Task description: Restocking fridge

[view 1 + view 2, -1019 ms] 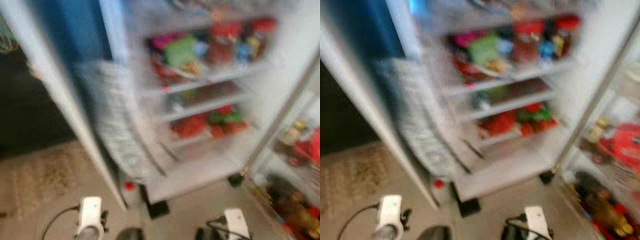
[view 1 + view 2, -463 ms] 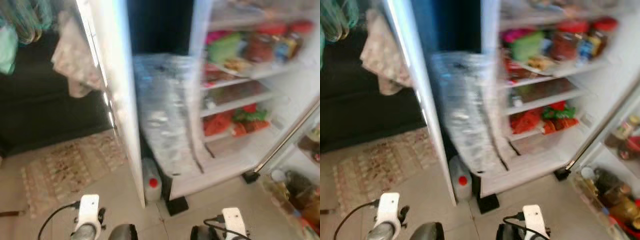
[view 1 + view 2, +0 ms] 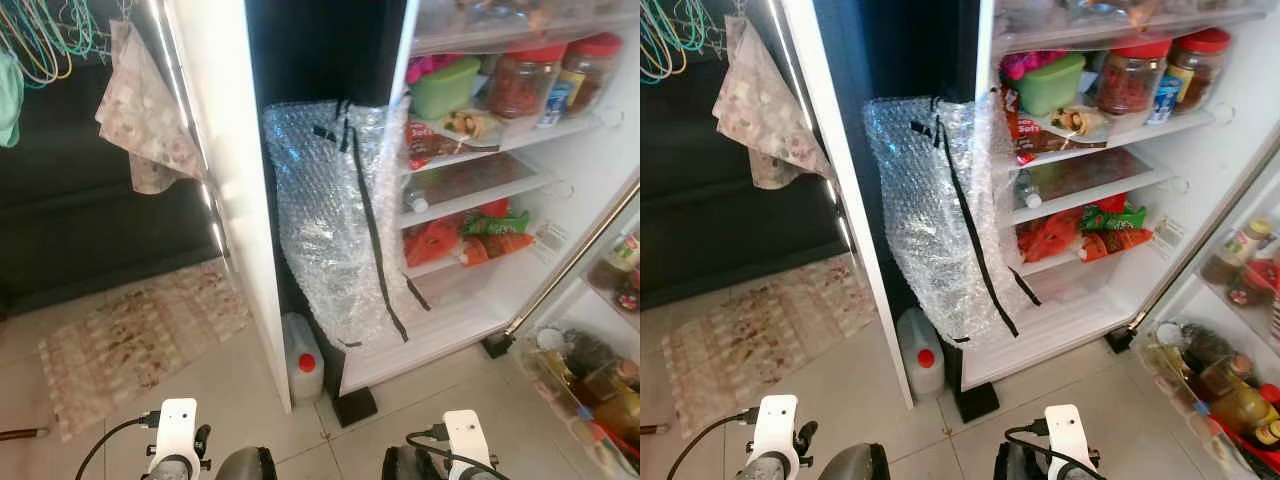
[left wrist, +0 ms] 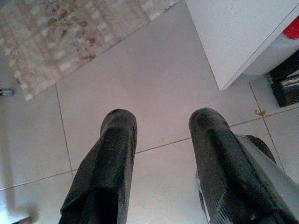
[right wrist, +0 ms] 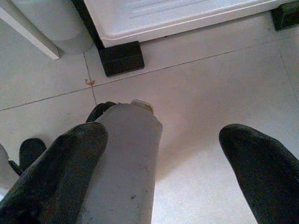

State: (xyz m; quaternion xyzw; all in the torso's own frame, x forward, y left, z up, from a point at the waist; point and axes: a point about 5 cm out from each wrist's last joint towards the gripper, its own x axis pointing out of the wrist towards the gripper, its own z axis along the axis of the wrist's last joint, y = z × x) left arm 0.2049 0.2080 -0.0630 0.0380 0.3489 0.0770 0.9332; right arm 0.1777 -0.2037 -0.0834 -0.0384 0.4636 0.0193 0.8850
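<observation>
I look down on pale floor tiles (image 3: pixel 120 420) with a patterned rug (image 3: pixel 130 340) left of the open fridge (image 3: pixel 1090 190). Its shelves hold jars, a green tub and red packets; bubble wrap (image 3: pixel 335 220) hangs along its side above a white jug (image 3: pixel 921 365). Both arms hang low: left gripper (image 4: pixel 159 140) spread and empty, right gripper (image 5: pixel 163 154) spread beside a pale bottle (image 5: pixel 126 158) that lies on its side, neck toward the fridge base.

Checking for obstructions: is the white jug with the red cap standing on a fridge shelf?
No. The white jug stands on the tiled floor, below the bubble wrap beside the fridge.
</observation>
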